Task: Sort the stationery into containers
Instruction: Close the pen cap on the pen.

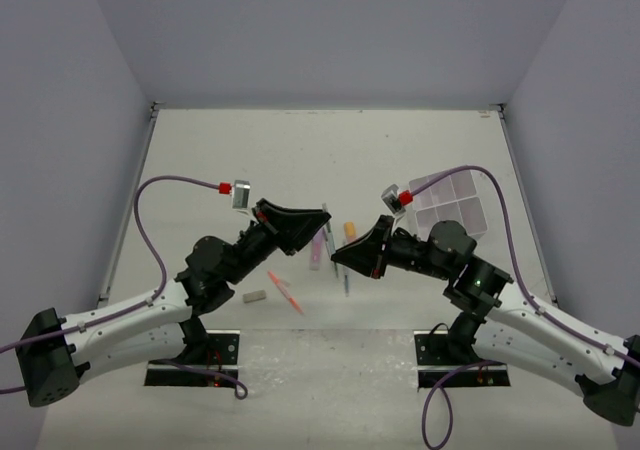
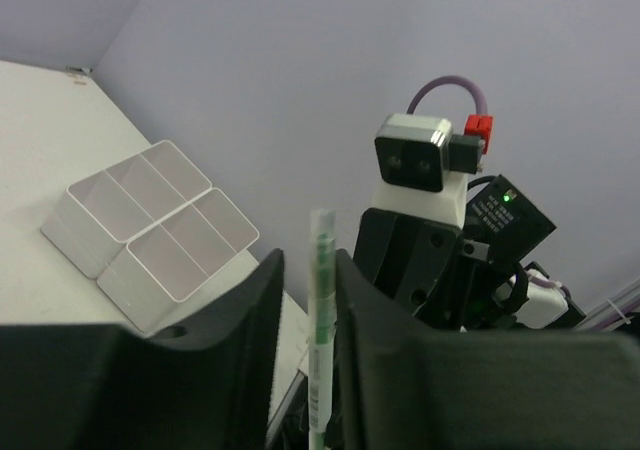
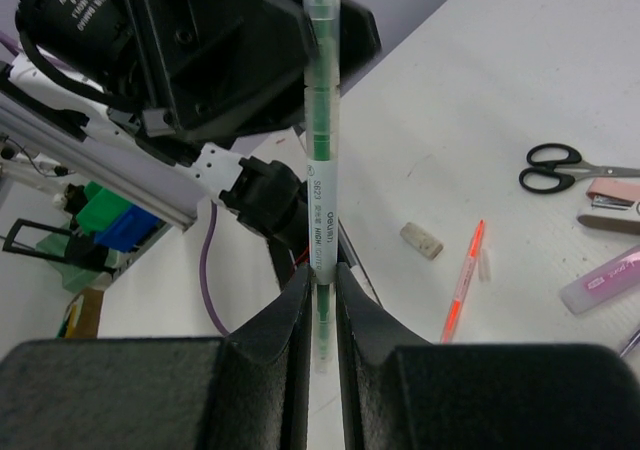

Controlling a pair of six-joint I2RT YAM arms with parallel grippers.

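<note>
Right gripper [image 3: 320,278]: fingers clamped on the lower part of the green pen [image 3: 320,150], which rises straight out of the jaws.
Left gripper [image 2: 308,260]: faces the right one, with its fingers apart around the pen's other end and a dark gap on one side.
Pen's place: in the air between the two grippers, above the table [image 3: 500,60].
Loose on the table: grey eraser [image 3: 421,240], orange marker [image 3: 462,290], scissors [image 3: 555,165], pink marker [image 3: 605,280].
White tray [image 2: 90,232]: on the table by the right arm, well apart from the pen.

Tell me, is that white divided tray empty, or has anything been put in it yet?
Empty: the white tray shows only bare compartment floors in the left wrist view.
</note>
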